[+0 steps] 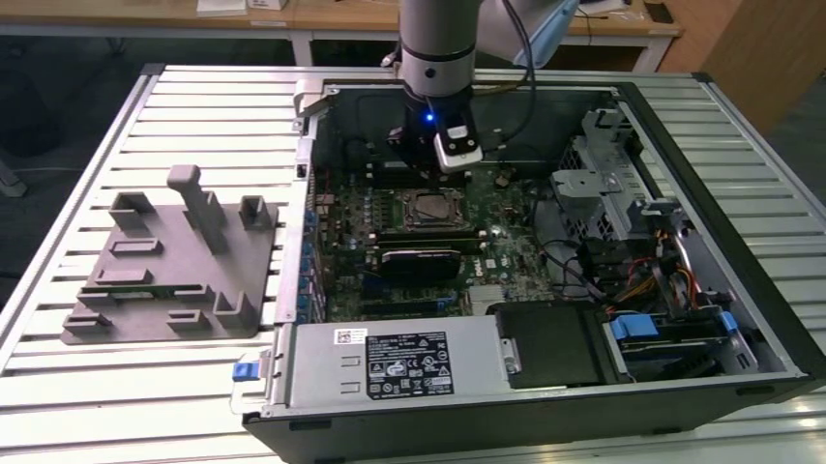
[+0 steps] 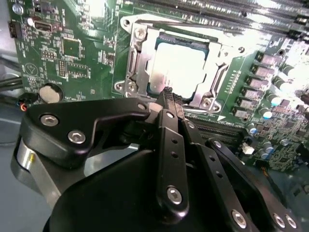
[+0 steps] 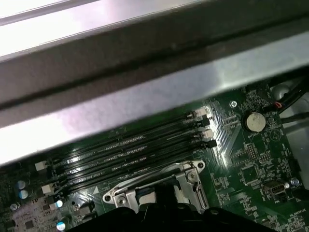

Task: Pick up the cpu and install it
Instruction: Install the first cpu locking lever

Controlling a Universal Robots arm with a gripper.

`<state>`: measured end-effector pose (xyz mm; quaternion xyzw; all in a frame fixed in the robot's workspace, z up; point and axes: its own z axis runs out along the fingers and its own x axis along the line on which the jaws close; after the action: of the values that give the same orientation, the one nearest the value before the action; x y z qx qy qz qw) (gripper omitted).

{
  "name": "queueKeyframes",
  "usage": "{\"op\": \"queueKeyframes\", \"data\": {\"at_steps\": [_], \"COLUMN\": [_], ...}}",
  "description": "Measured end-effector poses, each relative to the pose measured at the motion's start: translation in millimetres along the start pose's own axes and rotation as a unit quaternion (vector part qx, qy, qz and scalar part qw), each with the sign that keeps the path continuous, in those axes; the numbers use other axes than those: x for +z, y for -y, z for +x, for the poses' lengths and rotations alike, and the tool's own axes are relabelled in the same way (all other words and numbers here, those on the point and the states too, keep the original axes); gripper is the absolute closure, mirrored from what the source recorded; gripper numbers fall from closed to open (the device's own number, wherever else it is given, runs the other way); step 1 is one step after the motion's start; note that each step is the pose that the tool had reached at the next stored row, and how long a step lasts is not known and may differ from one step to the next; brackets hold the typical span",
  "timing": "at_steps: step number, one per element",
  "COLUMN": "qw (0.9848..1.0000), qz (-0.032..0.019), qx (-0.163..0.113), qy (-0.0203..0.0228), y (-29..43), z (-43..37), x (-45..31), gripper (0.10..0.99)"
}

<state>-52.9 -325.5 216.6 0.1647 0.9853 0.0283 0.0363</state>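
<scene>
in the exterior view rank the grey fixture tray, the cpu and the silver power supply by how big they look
1. Grey fixture tray and silver power supply: look alike, unranked.
2. The cpu, smallest, seated in its socket.

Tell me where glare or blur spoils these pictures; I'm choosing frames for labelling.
Second wrist view: glare whitens the shiny silver-grey square cpu in its socket, and the black metal gripper looms soft in the foreground. First wrist view: the grey metal case edge is blurred and streaked with reflections. Exterior view: evenly lit, with a shadowed case interior.
</scene>
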Motion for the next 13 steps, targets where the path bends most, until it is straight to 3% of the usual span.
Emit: {"op": "queueKeyframes", "data": {"at_steps": [13], "qw": [1.0], "qz": [0.0012], "qx": [0.0], "qy": [0.0004], "y": [16.0], "z": [-5.5], "x": [-0.6], "gripper": [0.98]}}
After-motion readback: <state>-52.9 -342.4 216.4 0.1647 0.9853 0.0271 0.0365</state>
